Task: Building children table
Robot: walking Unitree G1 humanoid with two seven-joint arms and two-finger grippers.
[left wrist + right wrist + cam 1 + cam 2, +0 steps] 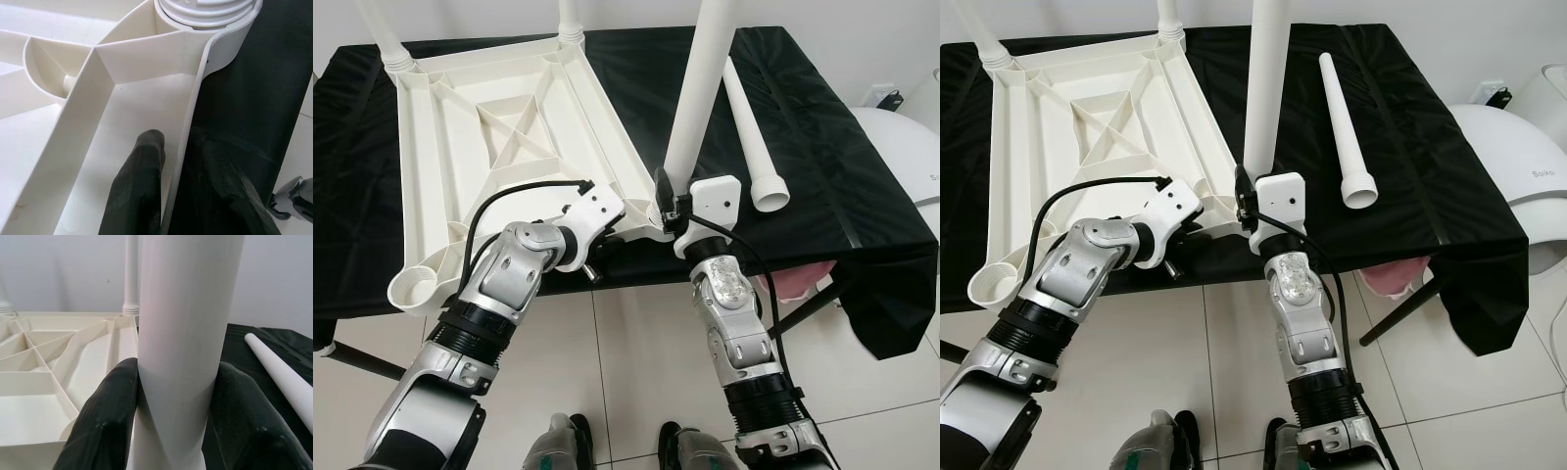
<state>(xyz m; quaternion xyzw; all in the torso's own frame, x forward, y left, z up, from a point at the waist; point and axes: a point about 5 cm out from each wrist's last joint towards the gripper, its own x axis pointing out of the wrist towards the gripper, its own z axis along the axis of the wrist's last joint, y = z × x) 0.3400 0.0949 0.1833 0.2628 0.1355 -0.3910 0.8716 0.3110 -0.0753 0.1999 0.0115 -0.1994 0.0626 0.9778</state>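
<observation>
Right gripper (668, 199) is clamped low on the upright white leg (697, 93), just above the near right corner socket of the upturned tabletop (499, 147). Left gripper (628, 211) pinches the tabletop's near right rim, just left of that socket. The tabletop lies underside up on the black-covered work table (822, 166). 2 more legs stand in the far corners; the near left socket (414, 287) is empty. A spare leg (751, 127) lies loose on the cloth to the right, well apart from both grippers.

Right eye view: same layout. Spare leg's flared end points near.

Left wrist view: 1 finger (139, 191) sits inside the rim wall, the other outside against the cloth, jaws closed on the thin wall. The threaded leg base (208, 10) is seated just beyond.

Right wrist view: both pads (105, 416) press opposite sides of the leg, jaws held apart by its width.

Judgement: hollow plastic, light, stiff, smooth, so likely slippery when twisted. Grip low near the socket for torque and alignment. Thin rim may flex; hold it beside a rib.
</observation>
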